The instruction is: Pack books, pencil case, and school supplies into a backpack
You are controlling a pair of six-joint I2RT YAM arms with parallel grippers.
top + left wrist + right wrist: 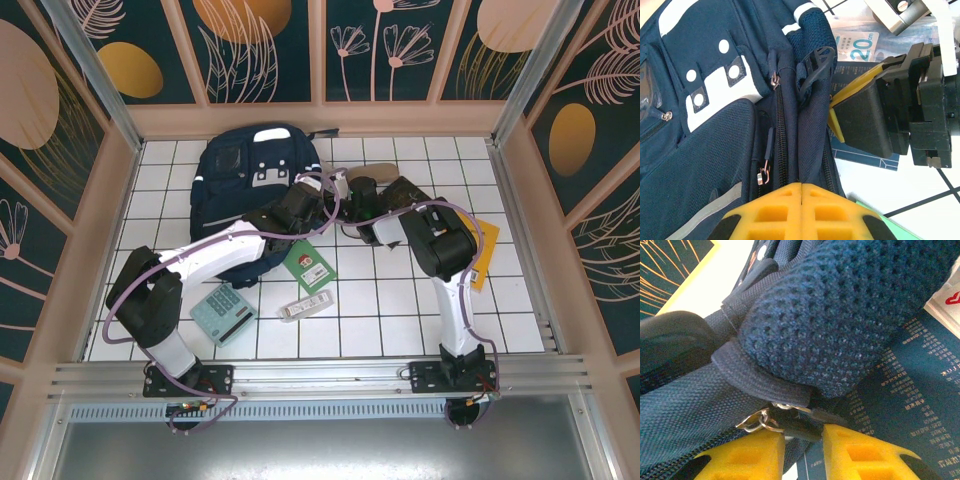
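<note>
Backpack (235, 170) lies flat at the far side of the table (400, 320), zip closed, a blue book (910, 390) under its edge. Right gripper (804, 440) pinches the zip pull (802, 424) in narrow jaws; left gripper (801, 195) sits shut at the zipper seam. A tug risks the small pull slipping free, or the loosely anchored bag sliding and dragging the book.

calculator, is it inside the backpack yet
No, the mint-green calculator lies out on the tiled table, apart from the backpack.
</note>
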